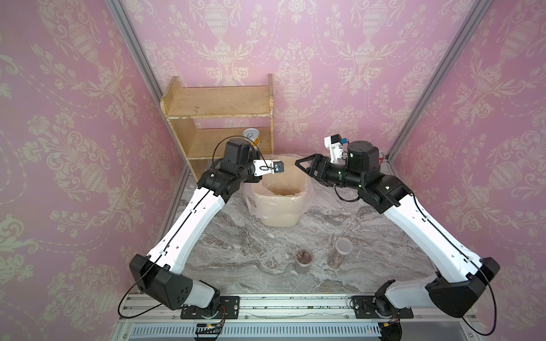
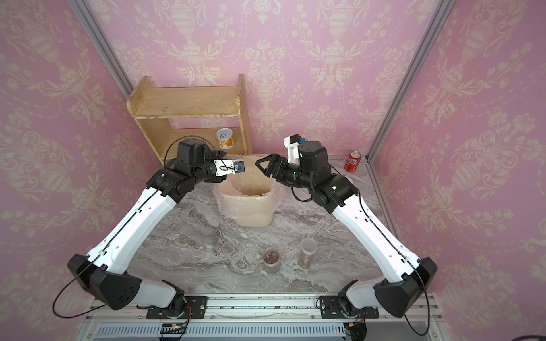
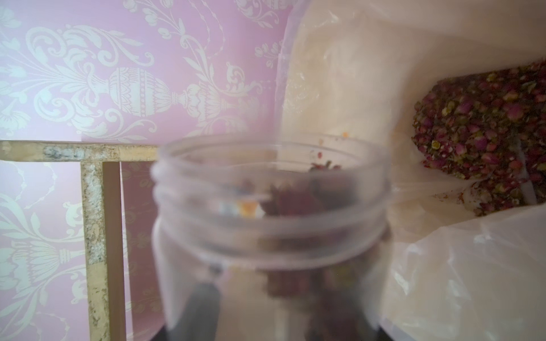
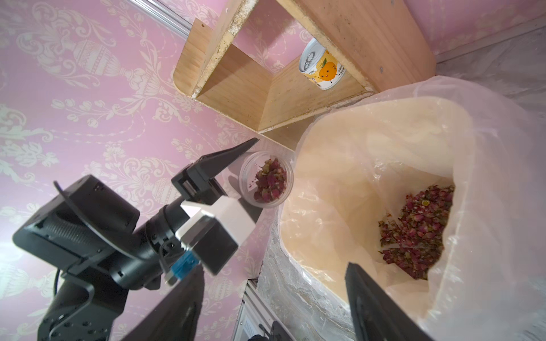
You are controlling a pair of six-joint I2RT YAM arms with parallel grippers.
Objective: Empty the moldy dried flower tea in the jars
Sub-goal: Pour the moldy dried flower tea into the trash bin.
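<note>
The room is basically a booth: pink wallpaper [image 1: 74,118] with a cream urn-and-flower print on three sides, silver metal posts [image 1: 136,50] in the back corners, and a grey-white veined marble tabletop [image 1: 236,242].

Calling the back wall 12 o'clock:
- A pale wooden two-tier shelf [image 1: 218,102] stands at 11, with a yellow-white printed tin [image 1: 251,136] on its lower board.
- A red cola can [image 2: 352,161] sits in the corner at 1.
- A beige bin with a clear plastic liner [image 1: 280,212] is just past centre toward 12.

The left hand [image 4: 251,177] is clamped on a short clear lidless jar [image 4: 266,178]. It's tilted with its mouth toward the bin, right at the bin's 10 o'clock rim, and there are brownish-purple dried flower buds [image 4: 270,183] inside it. A dark reddish heap of buds [image 4: 419,230] lies down in the liner.

The right hand [image 4: 274,265] hangs at the bin's 2 o'clock rim, jaws spread wide with nothing between them.

Down toward 6, two more stand upright near each other: a short clear jar [image 1: 303,259] and a taller slim clear jar [image 1: 339,252] with a whitish lid. Both have buds in them. Can't tell if the short one is lidded.
</note>
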